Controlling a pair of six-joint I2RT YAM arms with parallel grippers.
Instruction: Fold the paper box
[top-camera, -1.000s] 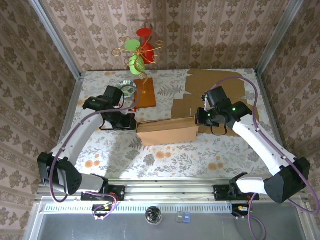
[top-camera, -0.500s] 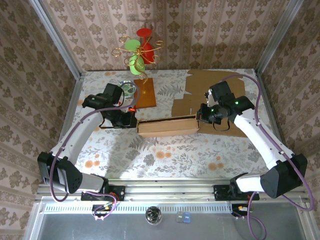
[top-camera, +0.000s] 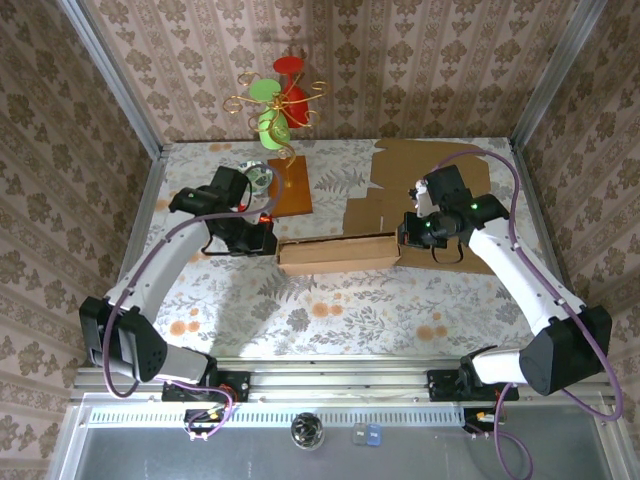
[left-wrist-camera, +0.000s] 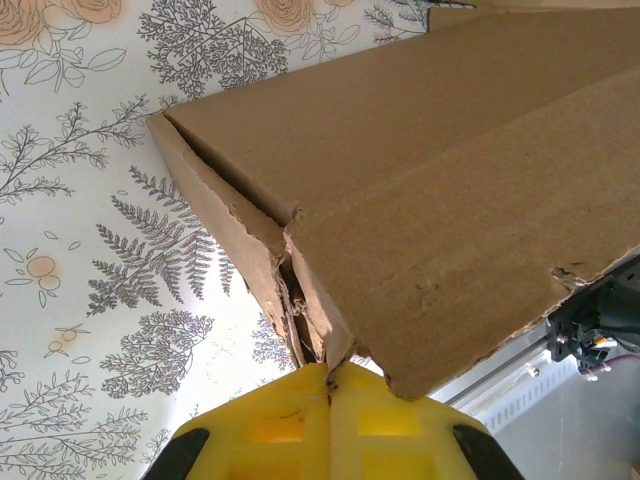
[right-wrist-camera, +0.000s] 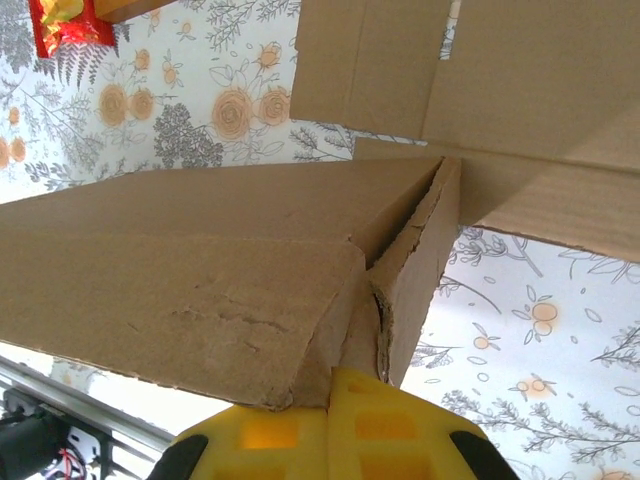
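The brown paper box (top-camera: 337, 253) lies mid-table as a long, partly folded strip between the two arms. My left gripper (top-camera: 268, 241) is shut on the box's left end; in the left wrist view its yellow fingers (left-wrist-camera: 290, 430) pinch the torn corner edge of the box (left-wrist-camera: 420, 200). My right gripper (top-camera: 404, 237) is shut on the box's right end; in the right wrist view its yellow fingers (right-wrist-camera: 380, 430) clamp the cardboard corner (right-wrist-camera: 200, 280), with a side flap standing beside them.
More flat cardboard (top-camera: 430, 180) lies at the back right, under the right arm. An orange board (top-camera: 288, 185), a tape roll (top-camera: 254, 174) and a wire stand with red and green cups (top-camera: 278, 100) stand at the back. A metal rail (top-camera: 330, 372) runs along the near edge.
The box's near panel has tipped up and back, so the box looks narrower from above. Both grippers moved slightly away from the near edge, still gripping the ends.
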